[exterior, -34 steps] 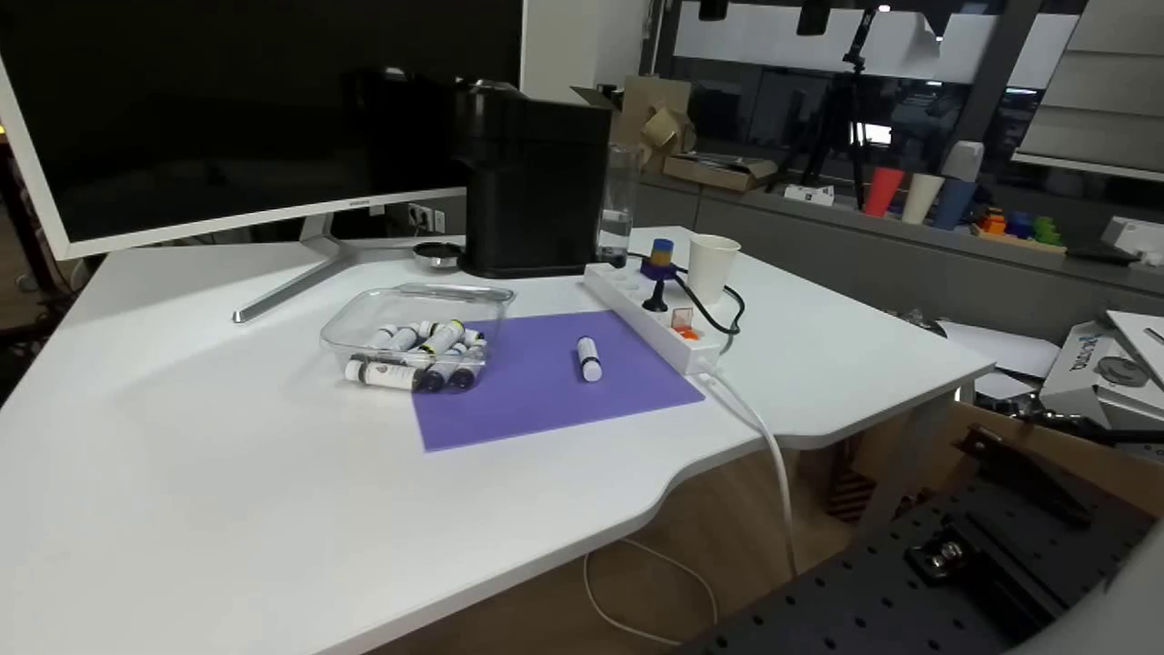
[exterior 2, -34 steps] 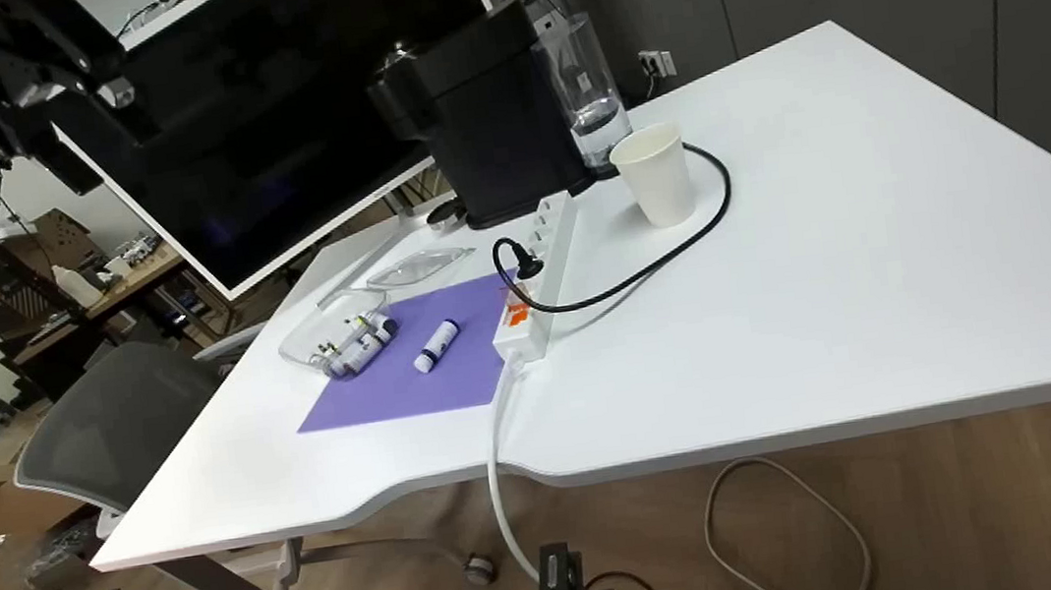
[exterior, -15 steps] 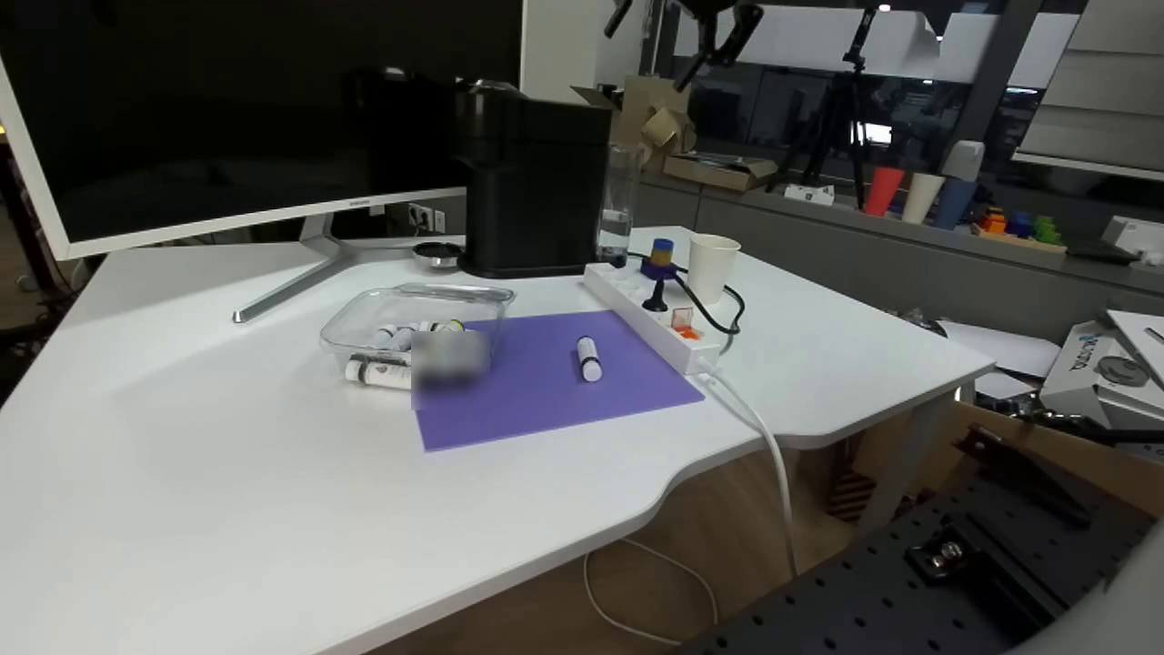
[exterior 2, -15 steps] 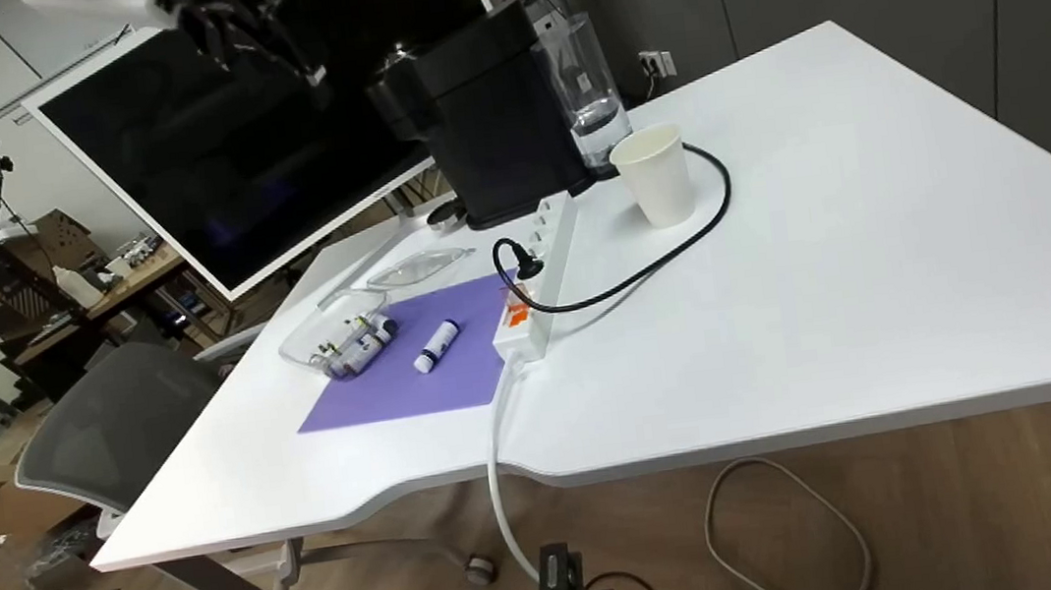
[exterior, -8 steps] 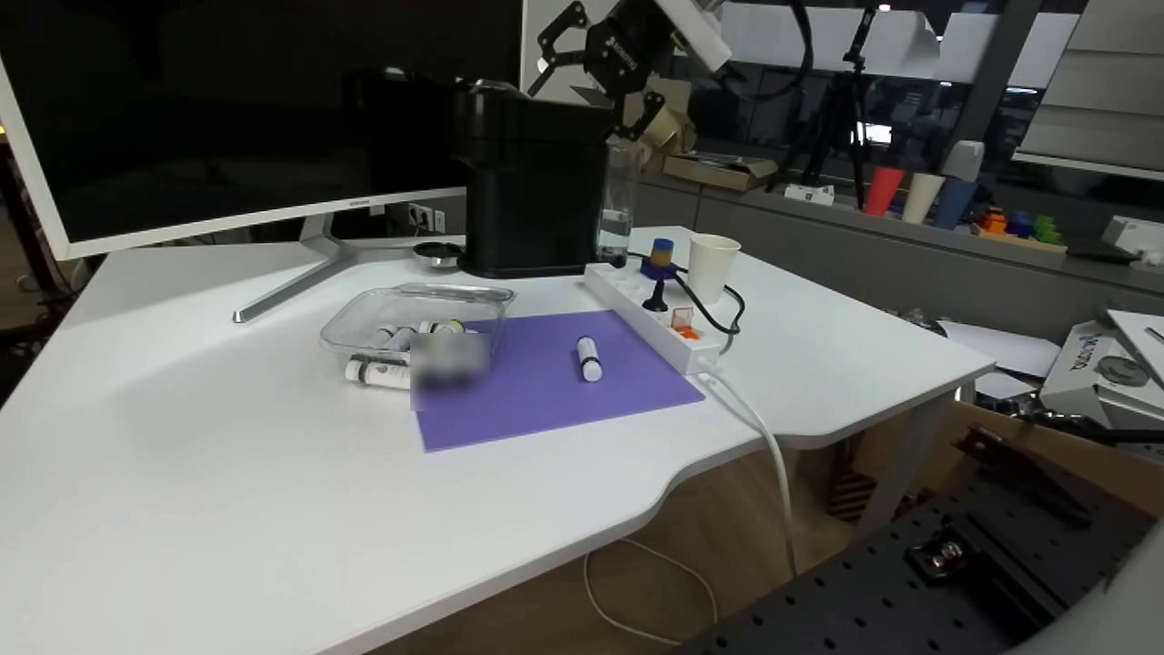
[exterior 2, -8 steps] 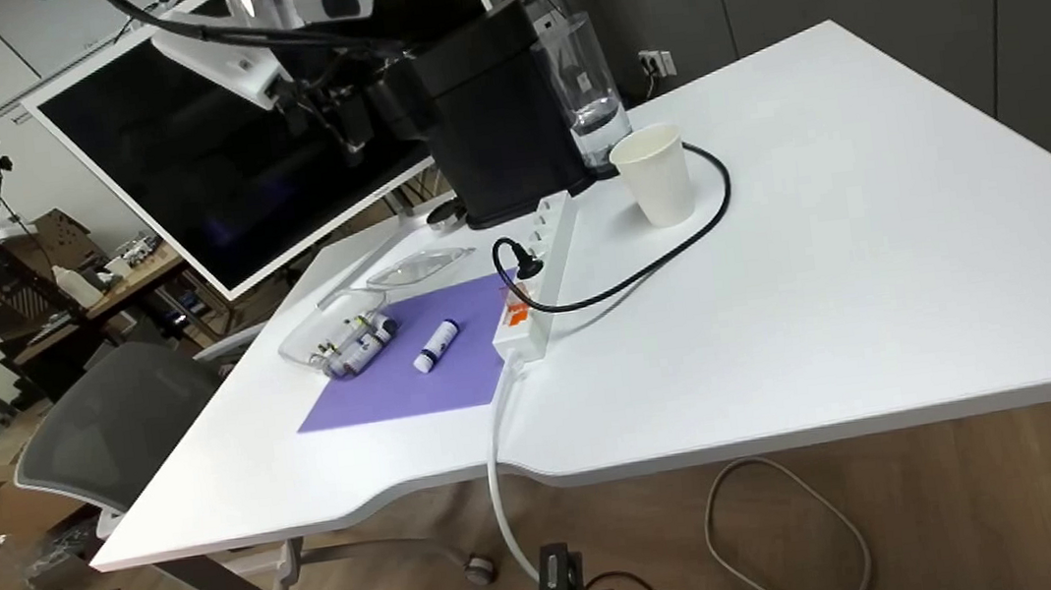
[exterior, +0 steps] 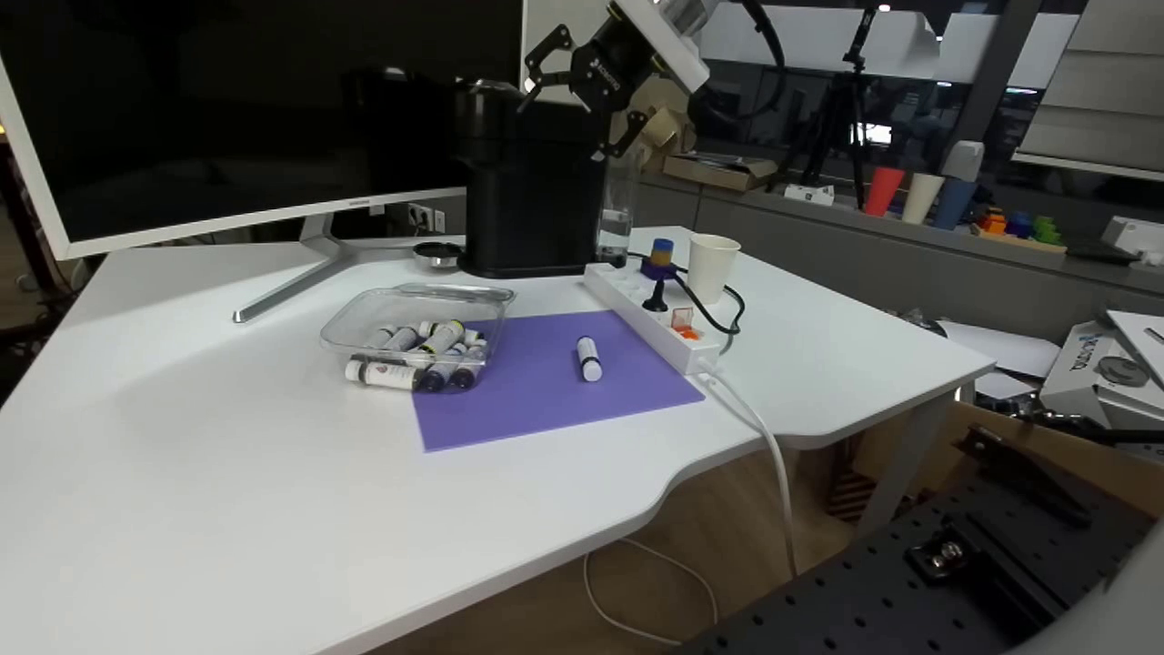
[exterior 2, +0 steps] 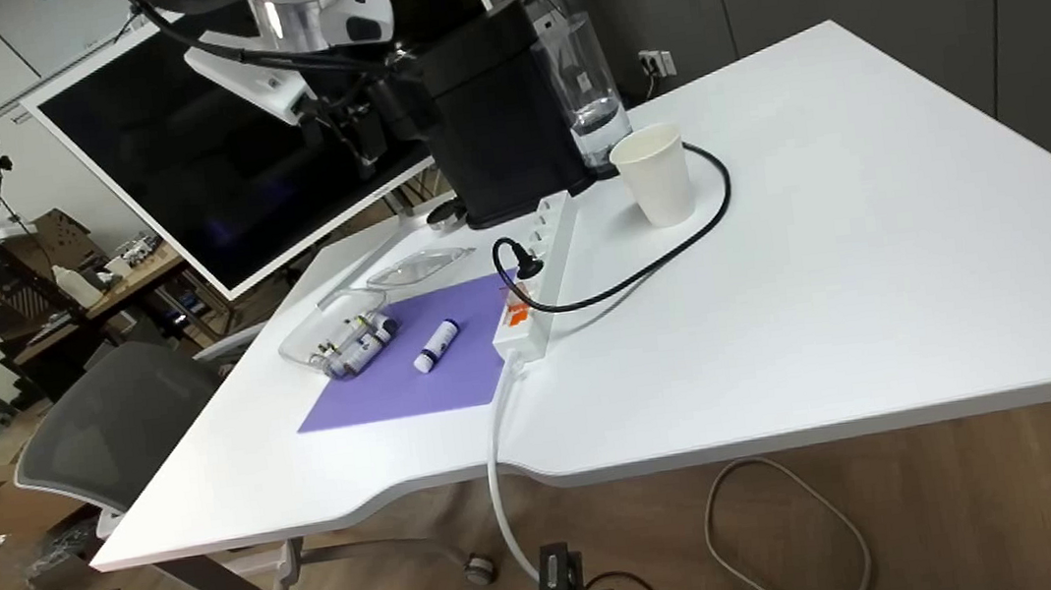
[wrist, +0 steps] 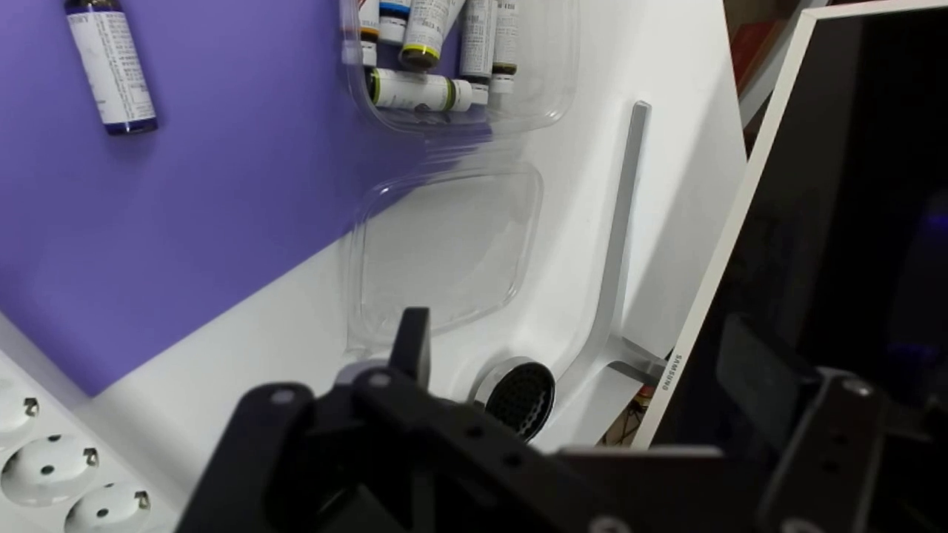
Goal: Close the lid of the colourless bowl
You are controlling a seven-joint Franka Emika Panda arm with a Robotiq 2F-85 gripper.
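Note:
The colourless bowl is a low see-through plastic container holding several small white-labelled bottles. It stands partly on the purple mat in both exterior views, its wall showing (exterior: pixel 350 326) (exterior 2: pixel 296 343), and at the top of the wrist view (wrist: pixel 544 81). Its clear lid (wrist: pixel 444 248) lies folded open beside it on the table, towards the monitor stand, and shows in both exterior views (exterior: pixel 455 291) (exterior 2: pixel 418 267). My gripper (exterior: pixel 562 127) is open and empty, high in front of the black machine. In the wrist view the spread fingers (wrist: pixel 585 352) lie below the lid. In an exterior view the fingers (exterior 2: pixel 362 145) are dark and partly hidden.
A tall black machine (exterior: pixel 536 191) stands behind the lid, near the monitor (exterior: pixel 273 109) and its stand (exterior: pixel 291 291). A round metal piece (wrist: pixel 516 398) lies nearby. A loose bottle (exterior: pixel 588 358) lies on the purple mat (exterior: pixel 546 400). A power strip (exterior: pixel 650 318) and paper cup (exterior: pixel 712 264) stand beside it.
The arm has come into view from above and moved down and across to the black machine, slowing in the last half second. The gripper stays open. Bowl, lid and bottles have not moved.

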